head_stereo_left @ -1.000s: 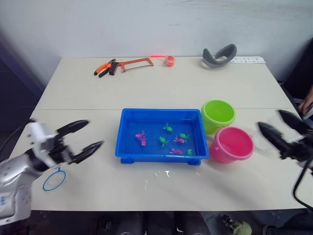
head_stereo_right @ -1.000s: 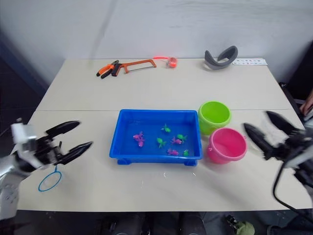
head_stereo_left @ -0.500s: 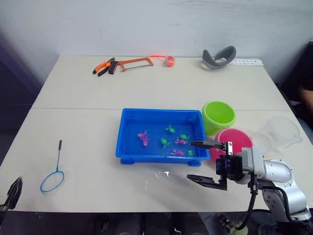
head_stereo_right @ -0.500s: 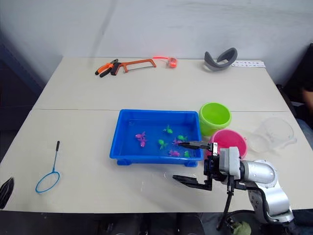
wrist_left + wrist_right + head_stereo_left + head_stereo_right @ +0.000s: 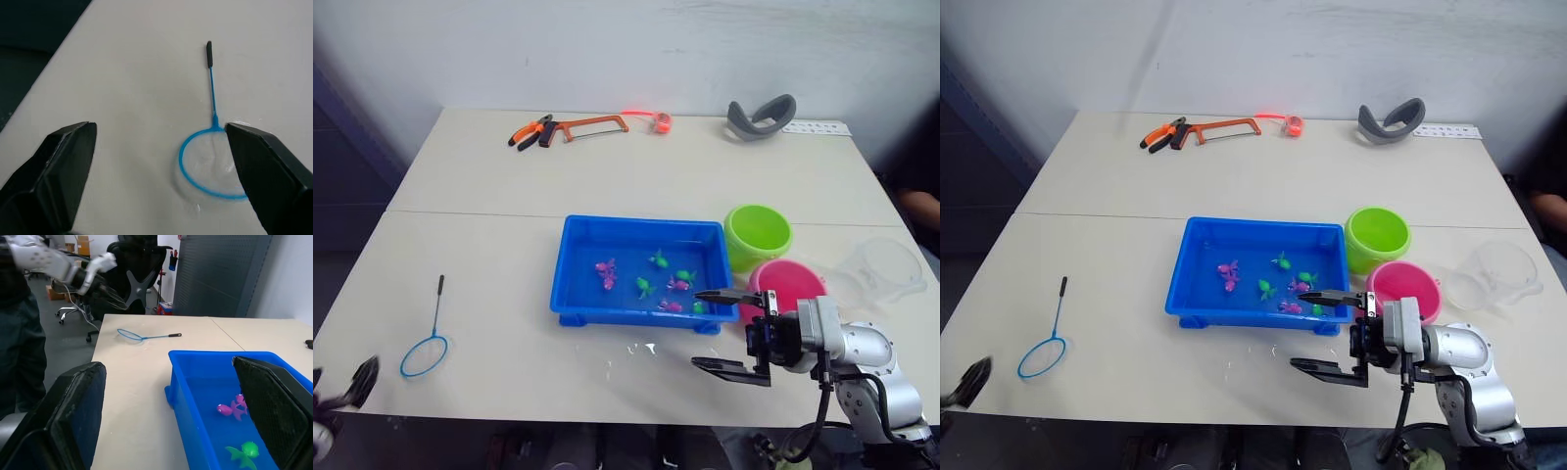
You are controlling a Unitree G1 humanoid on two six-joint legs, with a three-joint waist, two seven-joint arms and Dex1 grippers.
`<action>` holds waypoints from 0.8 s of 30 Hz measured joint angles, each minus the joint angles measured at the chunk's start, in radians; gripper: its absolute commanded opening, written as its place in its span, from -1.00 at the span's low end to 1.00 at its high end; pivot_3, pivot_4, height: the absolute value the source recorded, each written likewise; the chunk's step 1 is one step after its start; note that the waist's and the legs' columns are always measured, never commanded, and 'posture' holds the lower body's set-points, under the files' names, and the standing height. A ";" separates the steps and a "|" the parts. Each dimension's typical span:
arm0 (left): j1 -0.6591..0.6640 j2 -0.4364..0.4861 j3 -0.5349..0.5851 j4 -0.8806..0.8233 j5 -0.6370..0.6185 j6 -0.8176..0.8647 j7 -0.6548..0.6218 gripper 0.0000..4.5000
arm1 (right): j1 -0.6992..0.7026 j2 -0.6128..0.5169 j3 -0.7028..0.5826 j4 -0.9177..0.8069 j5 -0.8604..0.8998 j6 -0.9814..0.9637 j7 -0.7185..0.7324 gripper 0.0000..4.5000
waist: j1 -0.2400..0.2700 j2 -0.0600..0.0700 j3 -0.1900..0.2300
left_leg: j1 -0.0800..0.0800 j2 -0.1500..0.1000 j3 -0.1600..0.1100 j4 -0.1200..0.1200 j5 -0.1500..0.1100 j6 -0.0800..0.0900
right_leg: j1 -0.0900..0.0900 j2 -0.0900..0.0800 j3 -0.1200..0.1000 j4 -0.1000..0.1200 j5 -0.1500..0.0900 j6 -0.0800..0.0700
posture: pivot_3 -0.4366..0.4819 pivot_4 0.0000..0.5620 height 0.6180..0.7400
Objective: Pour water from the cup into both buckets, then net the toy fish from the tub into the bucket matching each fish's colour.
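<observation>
Lying near the table's (image 5: 489, 176) front left corner, the net (image 5: 426, 336) is seen with its hoop toward the front edge and its handle pointing toward the far edge. The left gripper (image 5: 161, 176) is held spread above the table's corner, to the left of the net, nothing between its fingers. The tub (image 5: 578, 294) is placed at the middle of the table, holding water and the pink and green fish (image 5: 646, 284). The green bucket (image 5: 757, 235) is set just beside the tub's far right corner, and the pink bucket (image 5: 788, 284) stands in front of it, toward the front edge. The cup (image 5: 883, 269) is found near the right edge, beyond the pink bucket. The right gripper (image 5: 732, 330) is held spread over the front edge, empty, just in front of the tub's front right corner and beside the pink bucket. Pliers (image 5: 529, 132), a hacksaw (image 5: 592, 125) and a grey curved object (image 5: 760, 116) are laid along the far edge.
</observation>
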 measured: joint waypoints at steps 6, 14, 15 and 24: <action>-0.284 0.148 -0.183 0.060 -0.007 0.366 0.116 1.00 | 0.029 0.004 -0.011 0.064 -0.042 -0.094 0.034 0.95 | -0.018 0.000 0.000 | 0.000 0.000 0.001 -0.001 0.002 0.002 | 0.000 0.002 0.000 0.006 0.000 0.000 | -0.05 -0.47 1.00; -0.489 0.185 -0.358 0.295 0.109 0.432 0.115 1.00 | 0.111 0.003 -0.058 0.123 -0.049 -0.204 0.071 0.95 | -0.022 0.000 0.000 | 0.001 0.000 0.001 0.000 0.004 0.000 | 0.000 0.002 -0.002 0.008 0.000 0.001 | -0.05 -0.47 1.00; -0.497 0.184 -0.363 0.300 0.118 0.433 0.112 1.00 | 0.115 0.003 -0.058 0.123 -0.049 -0.207 0.071 0.95 | -0.022 0.000 0.000 | 0.001 0.000 0.001 0.000 0.004 0.000 | 0.000 0.002 -0.001 0.008 0.000 0.001 | -0.05 -0.47 1.00; -0.576 0.149 -0.386 0.332 0.155 0.511 0.099 -0.07 | 0.165 -0.002 -0.074 0.040 -0.069 -0.200 0.001 1.00 | -0.002 0.009 -0.004 | 0.004 -0.001 0.002 0.000 0.004 -0.005 | 0.000 0.001 0.001 0.008 0.000 0.001 | -0.05 -0.47 1.00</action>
